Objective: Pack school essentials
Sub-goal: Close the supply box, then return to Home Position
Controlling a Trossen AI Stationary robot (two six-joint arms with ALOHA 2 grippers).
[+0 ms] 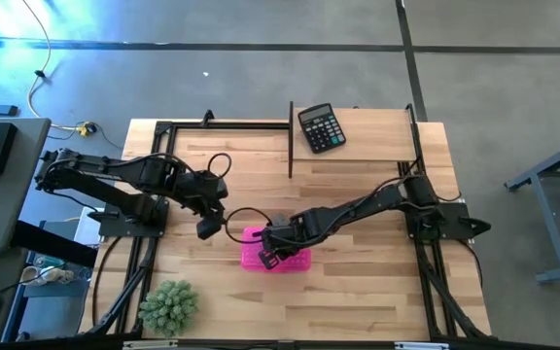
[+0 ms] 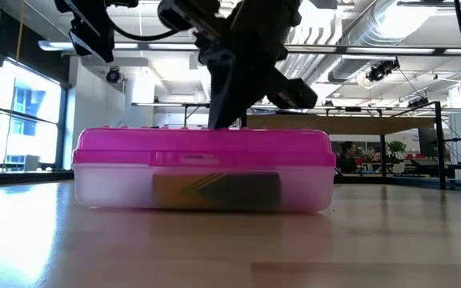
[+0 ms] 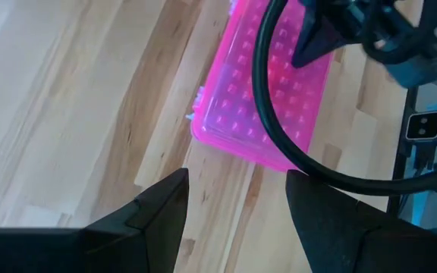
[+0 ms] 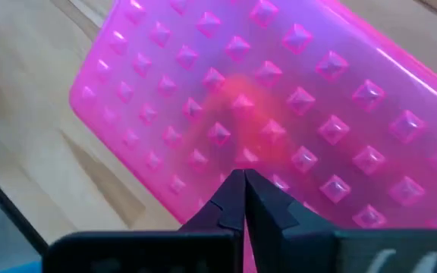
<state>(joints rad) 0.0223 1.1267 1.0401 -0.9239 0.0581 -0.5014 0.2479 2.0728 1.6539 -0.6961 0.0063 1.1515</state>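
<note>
A pink studded pencil box (image 1: 276, 251) lies shut on the table, its clear base (image 2: 202, 190) down. Through the base I see a dark and yellowish shape (image 2: 214, 190); the rest of the school essentials are hidden inside. My right gripper (image 4: 243, 180) is shut, with its tips over the lid. My left gripper (image 3: 237, 189) is open above bare wood, just left of the box, and touches nothing. It shows in the high view (image 1: 208, 227) too. My right gripper meets the box's pink lid (image 4: 237, 155) with its shut fingertips, slanting down from above and from the table's right. In the low view the fingers (image 2: 229, 104) reach down to the lid's top (image 2: 206, 134). The box lies flat on the table.
A black calculator (image 1: 321, 127) lies at the table's far edge beside a black upright bar (image 1: 291, 141). A green spiky plant (image 1: 169, 306) stands at the near left corner. A black cable (image 3: 279, 129) loops between my left gripper and the box. Bare wood lies near and right of the box.
</note>
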